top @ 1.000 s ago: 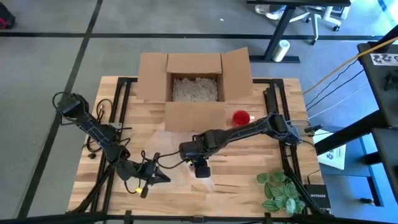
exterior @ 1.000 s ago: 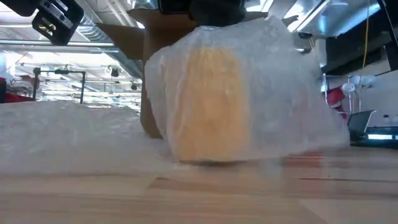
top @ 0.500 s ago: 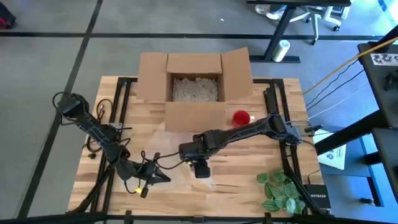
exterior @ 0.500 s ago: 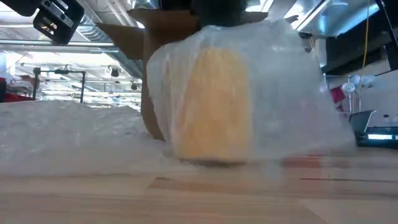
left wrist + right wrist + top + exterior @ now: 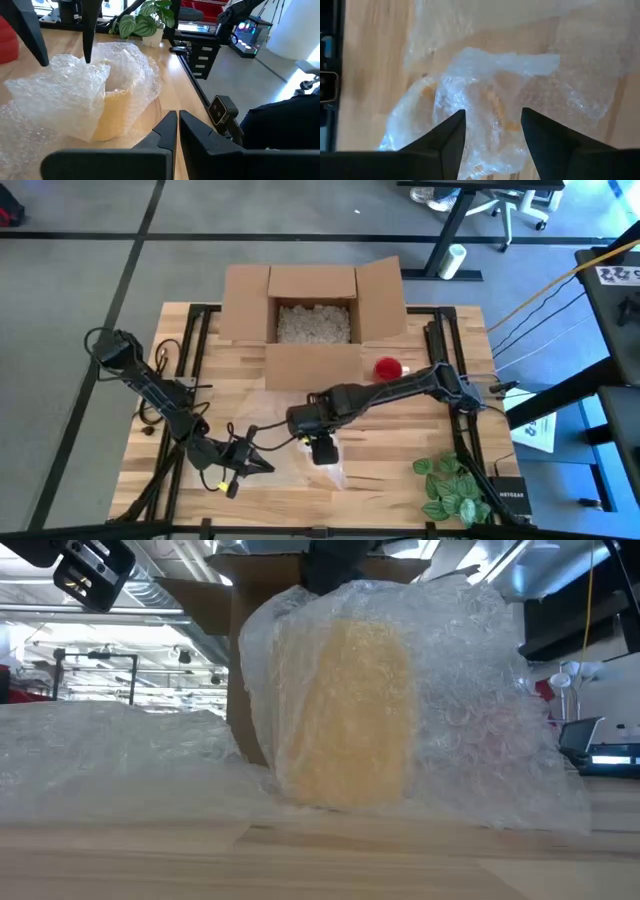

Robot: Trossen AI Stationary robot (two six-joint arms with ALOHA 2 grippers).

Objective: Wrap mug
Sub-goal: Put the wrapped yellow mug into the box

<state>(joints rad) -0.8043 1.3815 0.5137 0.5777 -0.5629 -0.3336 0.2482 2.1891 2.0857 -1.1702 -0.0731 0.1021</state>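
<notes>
I had the right gripper [image 5: 323, 450] directly above the bundle near the table's front edge, its fingers [image 5: 445, 145] spread apart with nothing pinched between them, pointing down at the crumpled bubble wrap [image 5: 485, 100]. Under that film sat the mug [image 5: 345, 715], a yellow shape standing upright on the wooden table [image 5: 400, 440], covered over the top and both sides as the low camera showed it. My left gripper [image 5: 262, 466] lay low just beside the bundle, jaws pressed together on nothing, with the loose run of wrap reaching toward it. Behind them stood the open cardboard box [image 5: 313, 305] with filler, a red object [image 5: 387, 367] near its right flap, and a plant [image 5: 450, 485] at the front right corner. I judged the wrapping mostly done: the mug was draped, but the film looked loose and unsecured, with a tail trailing flat on the table, so tucking it in remained.
</notes>
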